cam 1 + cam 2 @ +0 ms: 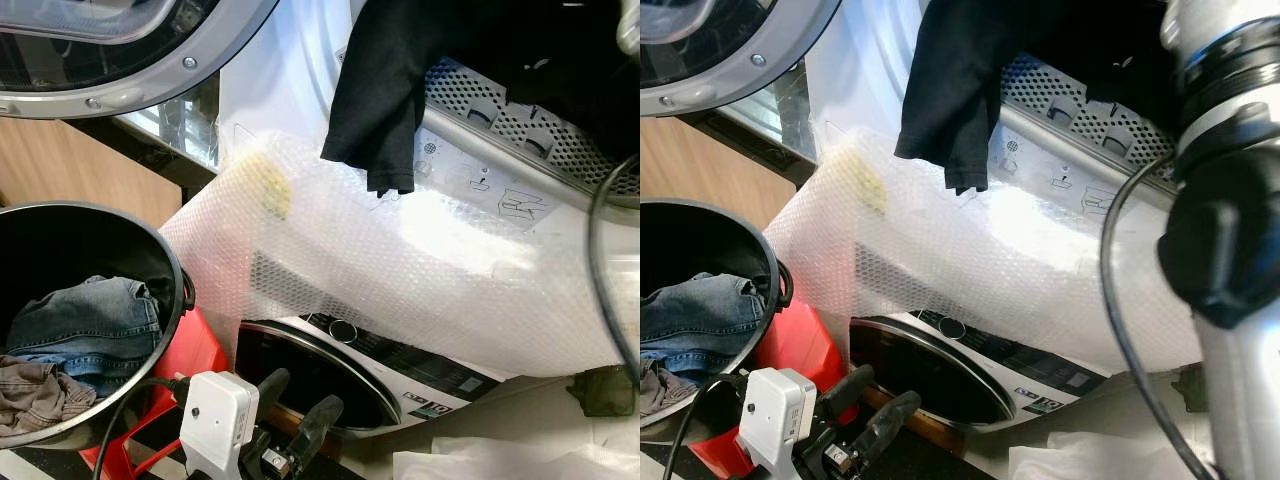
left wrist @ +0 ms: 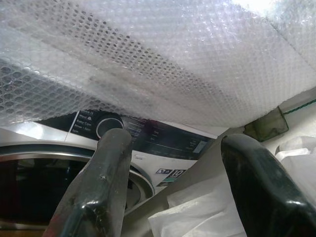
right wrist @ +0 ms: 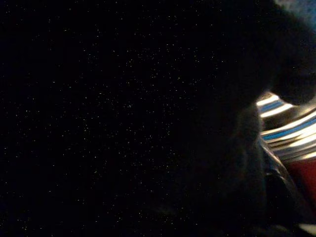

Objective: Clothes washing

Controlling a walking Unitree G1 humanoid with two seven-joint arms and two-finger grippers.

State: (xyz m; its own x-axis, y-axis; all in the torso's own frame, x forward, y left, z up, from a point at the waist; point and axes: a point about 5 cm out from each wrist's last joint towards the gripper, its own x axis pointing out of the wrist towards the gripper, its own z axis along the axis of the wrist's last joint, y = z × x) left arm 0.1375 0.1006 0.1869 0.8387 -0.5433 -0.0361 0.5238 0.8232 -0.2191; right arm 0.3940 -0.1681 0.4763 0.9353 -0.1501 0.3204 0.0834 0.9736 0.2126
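Observation:
A black garment [image 1: 400, 90] hangs at the top of the scene, in front of a perforated metal drum wall [image 1: 540, 130]. My right arm [image 1: 1230, 230] is raised beside it. Its gripper is shut on the garment, and dark cloth [image 3: 148, 123] lies right against the right wrist camera. My left gripper [image 1: 302, 392] is low, in front of the lower washer's dark glass door [image 1: 320, 365], open with nothing between its fingers [image 2: 106, 187]. At the left, a black basket [image 1: 170, 260] holds blue jeans [image 1: 90, 320] and a brownish garment [image 1: 35, 395].
Bubble wrap [image 1: 400, 270] covers the machine front above the control panel [image 2: 148, 133]. A round door [image 1: 130, 60] stands open at top left. A red stool [image 1: 195, 350] sits under the basket. White sheets [image 1: 500, 465] lie on the floor. A black cable [image 1: 600, 250] loops at the right.

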